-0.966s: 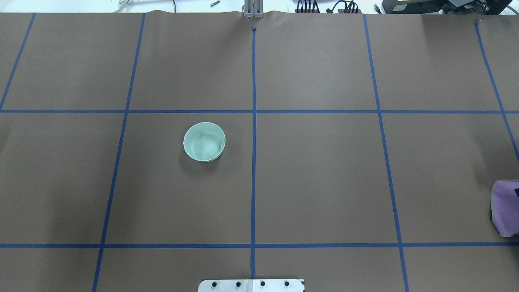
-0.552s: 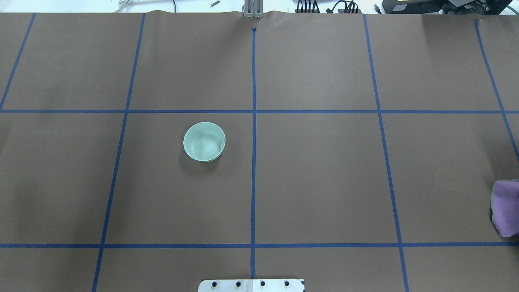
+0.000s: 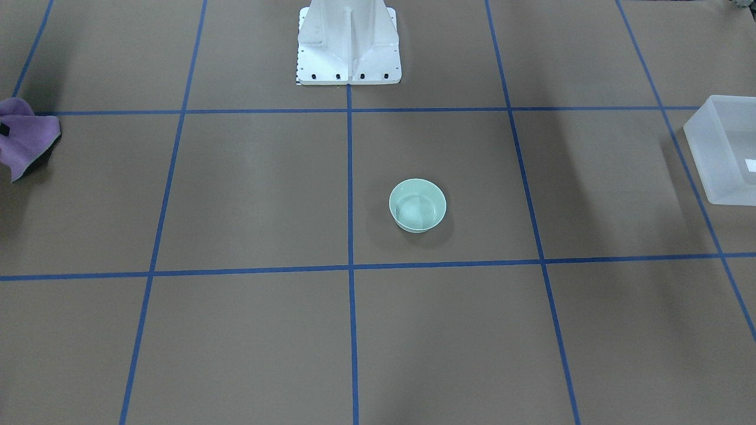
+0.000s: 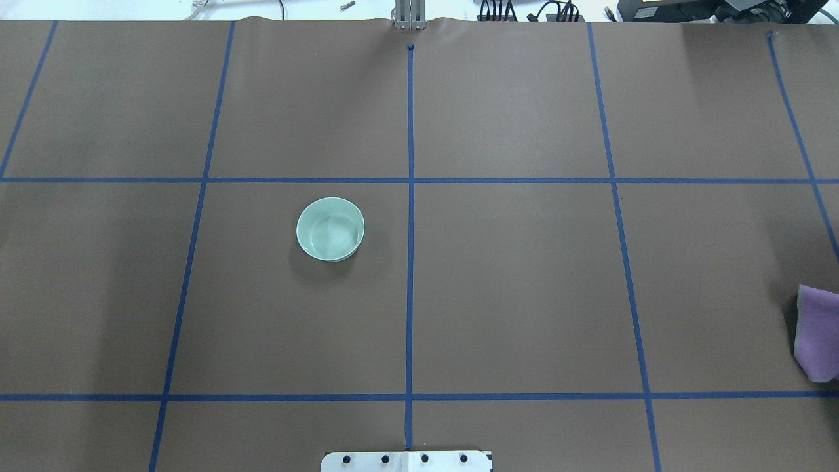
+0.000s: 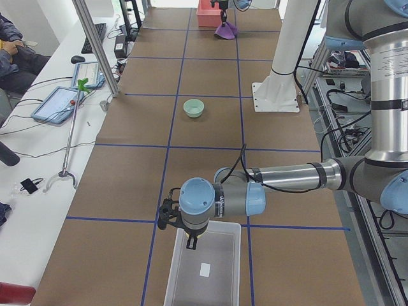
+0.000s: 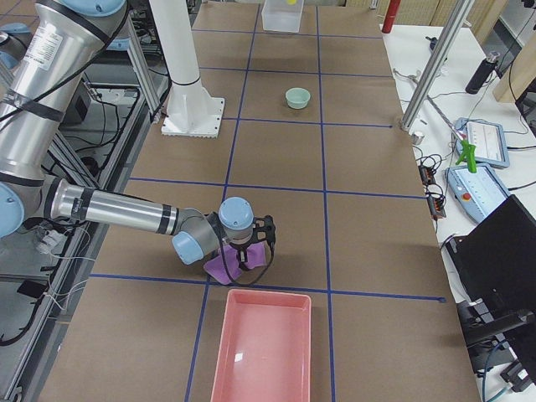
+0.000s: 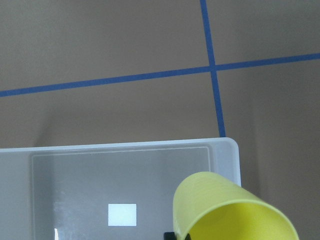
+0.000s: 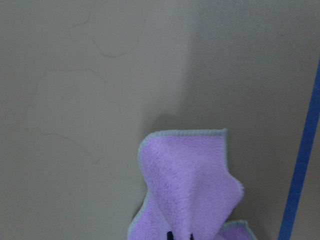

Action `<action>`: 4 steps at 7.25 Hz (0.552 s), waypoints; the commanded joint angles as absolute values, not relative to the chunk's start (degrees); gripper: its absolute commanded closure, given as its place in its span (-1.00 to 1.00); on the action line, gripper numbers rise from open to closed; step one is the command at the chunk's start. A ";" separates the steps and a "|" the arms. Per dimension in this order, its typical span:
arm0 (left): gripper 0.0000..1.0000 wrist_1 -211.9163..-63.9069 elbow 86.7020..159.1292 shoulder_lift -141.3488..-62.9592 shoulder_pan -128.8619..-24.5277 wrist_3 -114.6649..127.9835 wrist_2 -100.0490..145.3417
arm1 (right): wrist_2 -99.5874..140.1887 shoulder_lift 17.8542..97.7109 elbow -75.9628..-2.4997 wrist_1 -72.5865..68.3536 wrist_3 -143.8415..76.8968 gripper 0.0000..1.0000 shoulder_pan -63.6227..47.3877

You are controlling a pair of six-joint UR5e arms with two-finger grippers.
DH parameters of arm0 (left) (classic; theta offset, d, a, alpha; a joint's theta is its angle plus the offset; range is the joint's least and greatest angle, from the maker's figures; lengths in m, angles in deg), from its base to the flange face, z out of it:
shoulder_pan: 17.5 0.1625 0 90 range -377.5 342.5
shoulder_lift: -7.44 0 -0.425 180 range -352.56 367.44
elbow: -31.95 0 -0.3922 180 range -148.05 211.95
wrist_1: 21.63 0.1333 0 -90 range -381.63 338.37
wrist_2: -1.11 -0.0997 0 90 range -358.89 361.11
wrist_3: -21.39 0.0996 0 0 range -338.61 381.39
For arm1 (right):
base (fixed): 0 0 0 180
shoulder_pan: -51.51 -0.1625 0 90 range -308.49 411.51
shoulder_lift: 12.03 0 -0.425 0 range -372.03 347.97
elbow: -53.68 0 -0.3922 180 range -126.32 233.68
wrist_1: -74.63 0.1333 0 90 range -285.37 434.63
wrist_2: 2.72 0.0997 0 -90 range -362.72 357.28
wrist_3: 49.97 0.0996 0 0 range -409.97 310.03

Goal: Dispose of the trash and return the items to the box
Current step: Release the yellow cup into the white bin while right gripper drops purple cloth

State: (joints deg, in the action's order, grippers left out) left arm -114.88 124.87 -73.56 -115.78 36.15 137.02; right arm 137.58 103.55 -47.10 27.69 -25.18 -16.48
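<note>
The pale mint-green bowl (image 4: 330, 229) stands upright and empty on the brown table, left of the centre line; it also shows in the front view (image 3: 417, 205). My left gripper (image 5: 190, 241) is shut on the yellow cup (image 7: 225, 210) and holds it over the near corner of the frosted-white box (image 7: 125, 146), to one side of its white label (image 7: 122, 214). My right gripper (image 6: 251, 251) is shut on a purple cloth (image 8: 190, 185), which hangs down to the table next to a pink bin (image 6: 219, 352).
The white robot base (image 3: 348, 47) stands at the table's middle edge. The box (image 3: 703, 153) sits at the table's left end, the pink bin at the right end. Blue tape lines grid the brown paper. Operators' tablets and cables lie beyond the far edge.
The purple cloth at the overhead view's right edge has shifted slightly and changed shape. The bowl has not moved.
</note>
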 commanded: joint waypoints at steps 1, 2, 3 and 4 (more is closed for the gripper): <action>1.00 -118.20 120.39 -72.81 -115.24 36.33 136.99 | 140.28 104.78 -50.55 27.61 -25.36 1.00 -23.17; 1.00 -121.36 118.45 -72.54 -115.06 35.98 137.17 | 140.28 104.78 -50.65 27.52 -25.80 1.00 -25.89; 1.00 -122.34 118.00 -72.63 -114.19 33.46 137.43 | 140.19 104.78 -50.74 27.52 -25.98 1.00 -27.92; 1.00 -124.53 117.21 -72.72 -112.26 30.91 137.52 | 140.19 104.78 -50.48 27.17 -26.94 1.00 -30.11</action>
State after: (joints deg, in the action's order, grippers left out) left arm -122.07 118.33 -72.68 -114.04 33.70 137.34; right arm 140.17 104.74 -50.55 27.45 -26.08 -27.21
